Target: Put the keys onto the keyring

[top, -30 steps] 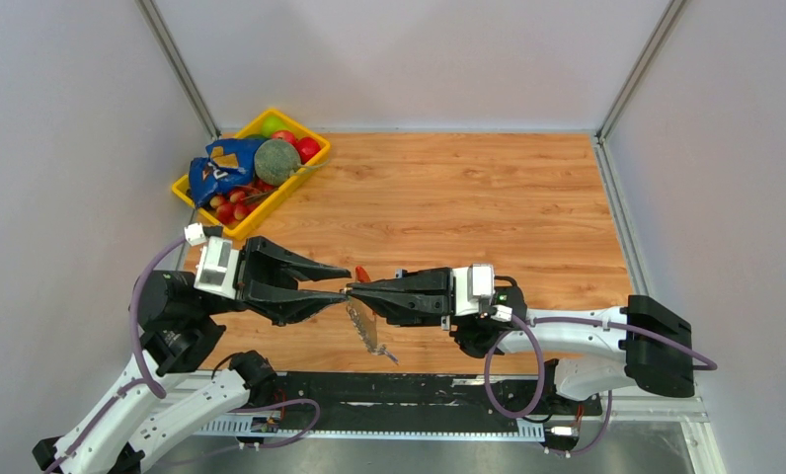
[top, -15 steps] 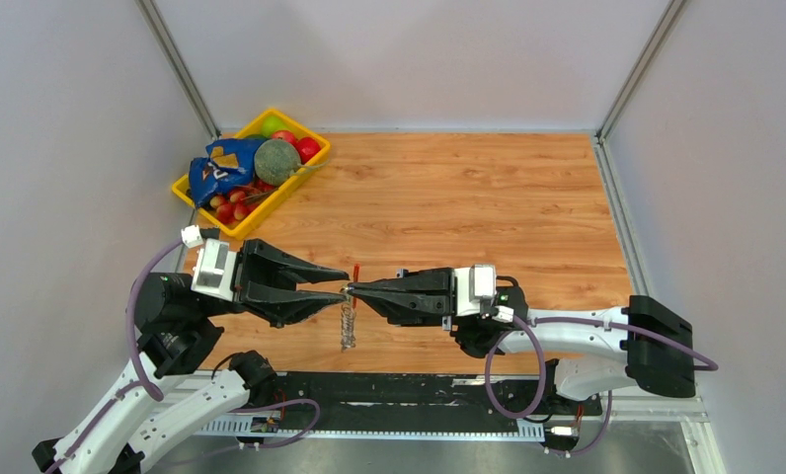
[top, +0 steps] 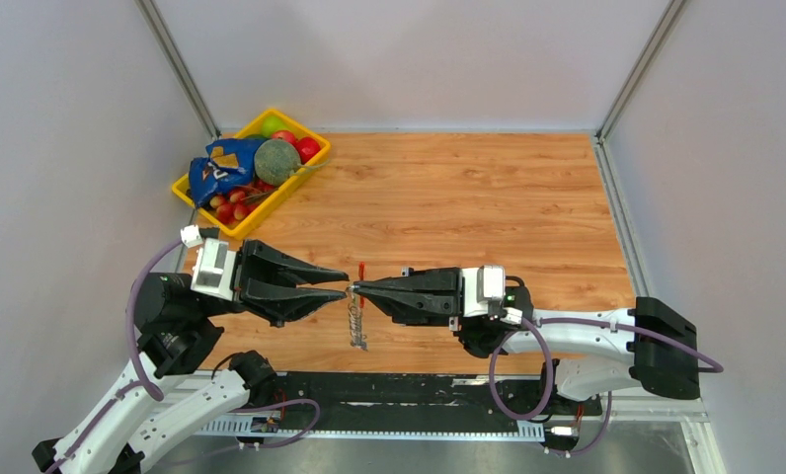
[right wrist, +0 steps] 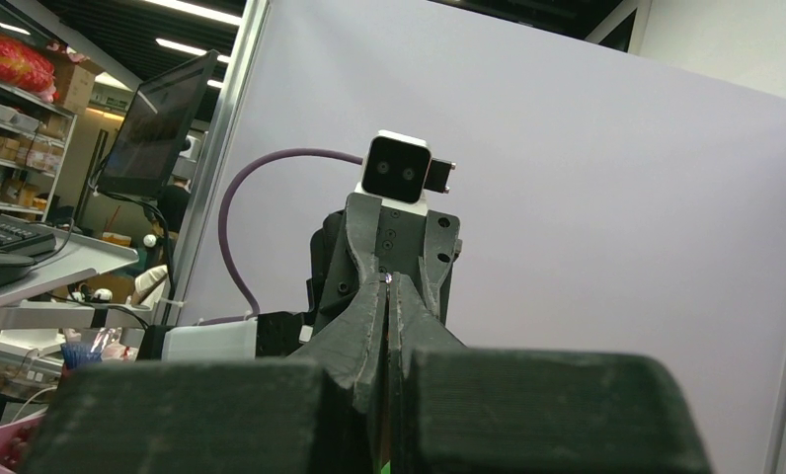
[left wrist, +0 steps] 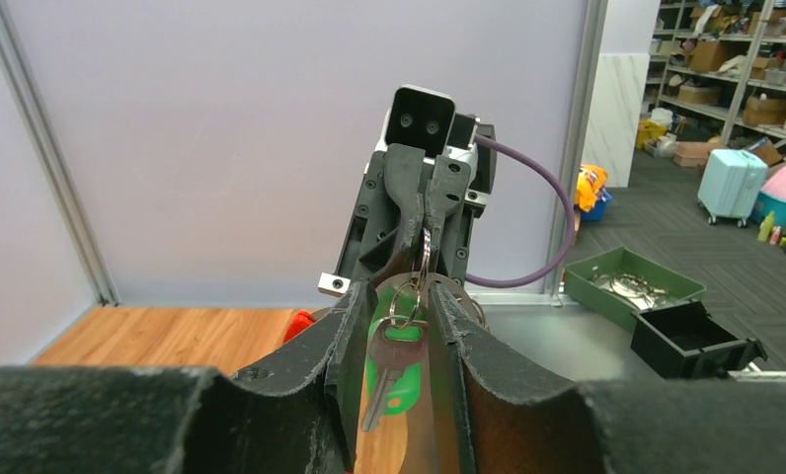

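My right gripper (top: 355, 288) is shut on the thin metal ring of the keyring (top: 355, 326), which hangs from its tips above the table's near edge, its red piece (top: 361, 269) sticking up behind. In the left wrist view a plain metal key (left wrist: 394, 360) dangles on a small ring below the right gripper (left wrist: 425, 212). My left gripper (top: 346, 281) faces it tip to tip, jaws apart, with the key hanging just beyond its fingertips (left wrist: 354, 326). I cannot tell whether they touch it. In the right wrist view the fingers (right wrist: 374, 326) are pressed together. No blue key shows.
A yellow bin (top: 203, 212) holding a blue bag, a grey-green ball and small red and green balls stands at the back left of the wooden table (top: 488, 197). Grey walls with metal corner rails enclose three sides.
The hanging keyring swung from a slant towards the right back to hanging straight down. The right arm drew slightly right. The left jaws narrowed a little.
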{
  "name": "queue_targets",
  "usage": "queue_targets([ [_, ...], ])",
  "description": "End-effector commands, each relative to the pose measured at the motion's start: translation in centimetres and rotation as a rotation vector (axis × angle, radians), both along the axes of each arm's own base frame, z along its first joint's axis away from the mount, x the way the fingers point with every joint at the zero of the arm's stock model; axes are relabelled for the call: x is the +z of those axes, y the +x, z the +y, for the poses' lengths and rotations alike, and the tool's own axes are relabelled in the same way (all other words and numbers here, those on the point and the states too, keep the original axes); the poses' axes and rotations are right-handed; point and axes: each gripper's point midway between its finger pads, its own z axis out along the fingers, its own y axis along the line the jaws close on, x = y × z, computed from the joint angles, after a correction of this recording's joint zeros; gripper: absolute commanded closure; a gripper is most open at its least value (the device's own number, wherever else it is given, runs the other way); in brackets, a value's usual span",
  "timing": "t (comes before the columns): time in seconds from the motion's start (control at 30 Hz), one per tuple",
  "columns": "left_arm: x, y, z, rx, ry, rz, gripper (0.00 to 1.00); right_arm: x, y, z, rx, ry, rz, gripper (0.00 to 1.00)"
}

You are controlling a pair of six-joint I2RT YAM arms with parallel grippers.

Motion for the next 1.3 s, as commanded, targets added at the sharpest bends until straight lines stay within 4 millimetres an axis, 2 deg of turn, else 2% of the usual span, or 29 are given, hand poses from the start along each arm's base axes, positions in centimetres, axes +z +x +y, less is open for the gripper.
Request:
queue_targets([
  [0.0, 0.5, 0.0, 0.0, -0.005, -0.023, -0.019, 0.64, 4.5, -1.5, -4.3, 0.008, 0.217, -0.065, 1.0],
  [0.43, 0.1, 0.0, -0.5, -0.031, -0.014, -0.004, 0.69, 4.9, -1.4, -3.7, 0.012, 0.212, -0.064, 1.0],
  [1.27, 0.3, -0.6, 0.4, -0.005, -0.021, -0.032, 0.68, 4.1, -0.7, -2.4, -0.031, 0.189, -0.057, 1.0],
])
